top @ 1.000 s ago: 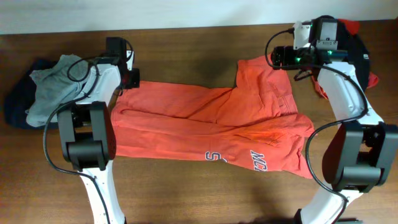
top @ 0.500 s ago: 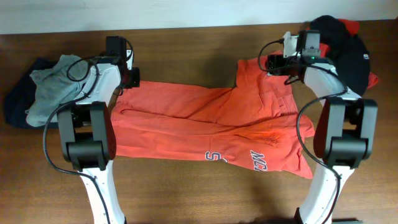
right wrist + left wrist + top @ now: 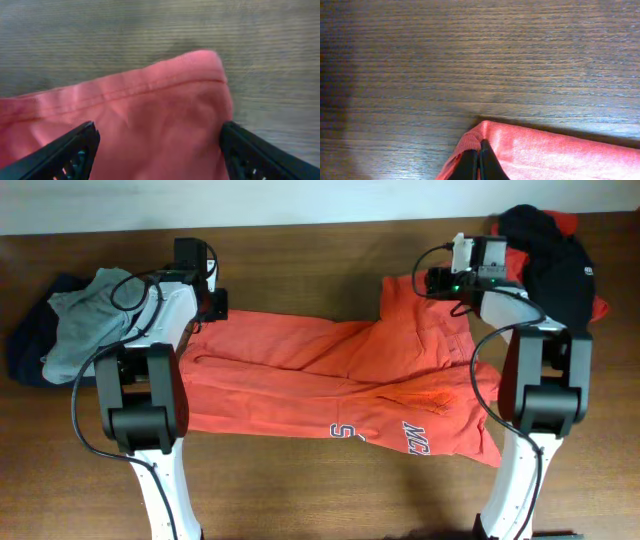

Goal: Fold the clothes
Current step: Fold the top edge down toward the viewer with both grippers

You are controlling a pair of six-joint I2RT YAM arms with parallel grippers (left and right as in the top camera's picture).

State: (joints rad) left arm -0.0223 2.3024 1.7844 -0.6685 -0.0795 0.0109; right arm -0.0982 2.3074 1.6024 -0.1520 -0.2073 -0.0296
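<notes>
The left end effector (image 3: 479, 161) has its two dark fingers pressed together, pinching a small raised fold at one far corner of the orange-red T-shirt (image 3: 300, 375). The right end effector (image 3: 157, 152) is spread wide, one finger on either side of the shirt's other far corner. That corner is rounded and hemmed, lies flat, and is not gripped.

The T-shirt lies stretched across the middle of the wooden worktop (image 3: 300, 260), between the two arms. It is creased along its length, and white-and-dark lettering (image 3: 385, 432) shows near its front edge.

The shirt looks light, soft and limp. It will likely sag, wrinkle and drag on the wood rather than hold a shape. The hemmed corners are probably the best places to grip, since the doubled seam gives the fingers more to bite on. Lifting both corners together should keep the edge between them taut.

Just past the shirt's end by the right arm, a black garment (image 3: 550, 260) lies over a red garment (image 3: 600, 308). Beyond the shirt's other end, a pale grey-green garment (image 3: 85, 320) lies on a navy garment (image 3: 25, 355).
</notes>
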